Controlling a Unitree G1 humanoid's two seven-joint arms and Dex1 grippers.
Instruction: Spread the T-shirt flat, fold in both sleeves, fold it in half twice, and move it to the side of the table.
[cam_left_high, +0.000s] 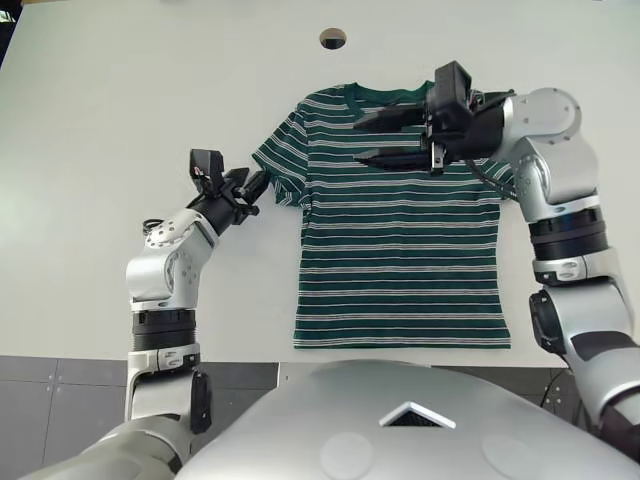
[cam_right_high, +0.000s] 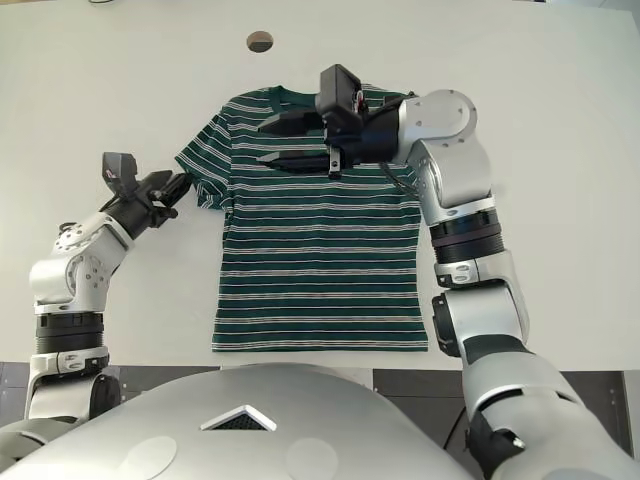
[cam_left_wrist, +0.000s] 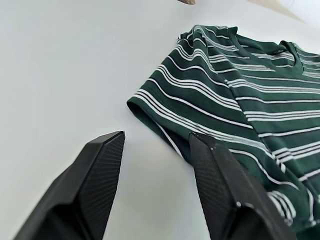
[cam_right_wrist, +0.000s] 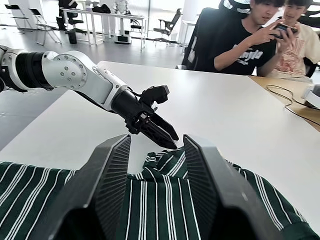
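Two grippers are at the shirt, and from the left eye view the T-shirt (cam_left_high: 400, 260), dark green with thin white stripes, lies spread flat, front up, in the middle of the white table (cam_left_high: 100, 110), collar toward the far edge where a small round hole (cam_left_high: 333, 38) sits in the tabletop. The left gripper (cam_left_high: 258, 190) is low at the tip of the robot's-left sleeve (cam_left_high: 280, 165), just beside its hem, and the right gripper (cam_left_high: 358, 141) hangs above the upper chest, below the collar, its fingers pointing toward the left arm. Over to the right eye view: same layout, the shirt's bottom hem near the table's near edge, both sleeves out to the sides. Now the left wrist view: two black ribbed fingers (cam_left_wrist: 100, 170) stand wide apart, bare table between them, and one of them overlaps the sleeve's edge, though whether it touches the cloth is not clear. Finally the right wrist view: its own pair of fingers (cam_right_wrist: 112, 185) is parted to a moderate gap, gripping nothing, striped fabric beneath, and beyond them the left gripper's tips meet the sleeve's edge.
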